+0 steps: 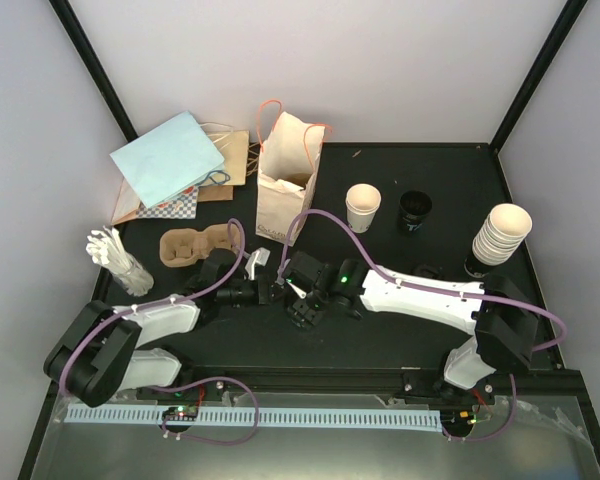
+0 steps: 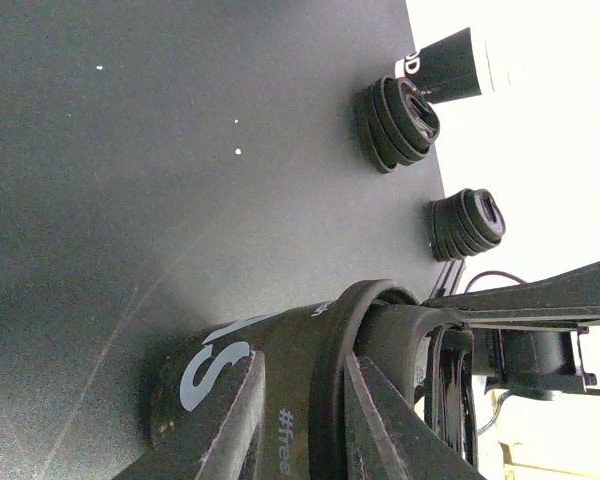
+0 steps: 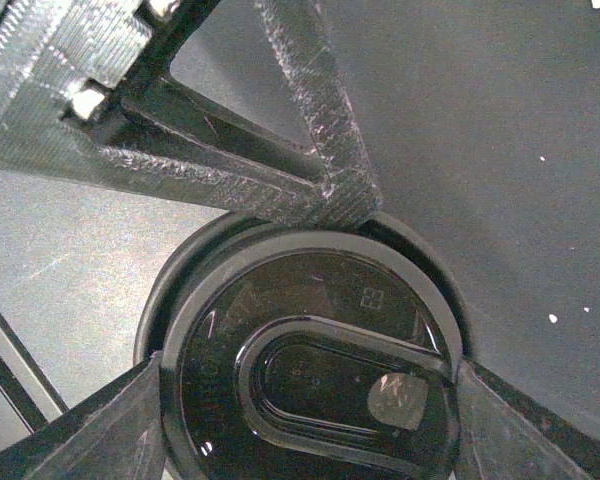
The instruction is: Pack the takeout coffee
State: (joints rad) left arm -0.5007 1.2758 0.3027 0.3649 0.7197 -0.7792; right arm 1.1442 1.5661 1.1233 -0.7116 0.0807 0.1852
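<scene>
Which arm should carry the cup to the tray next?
Left, I think. The left gripper is at the black cup, and the tray lies on that side. The right gripper grips only the lid.

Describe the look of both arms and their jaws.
Both the left arm and the right arm have white shells between black joints. A lilac cable loops along each. A small green light shows near the right wrist. The jaws are black, angular and wedge-shaped, with a fine ridged, printed-looking surface in the right wrist view.
</scene>
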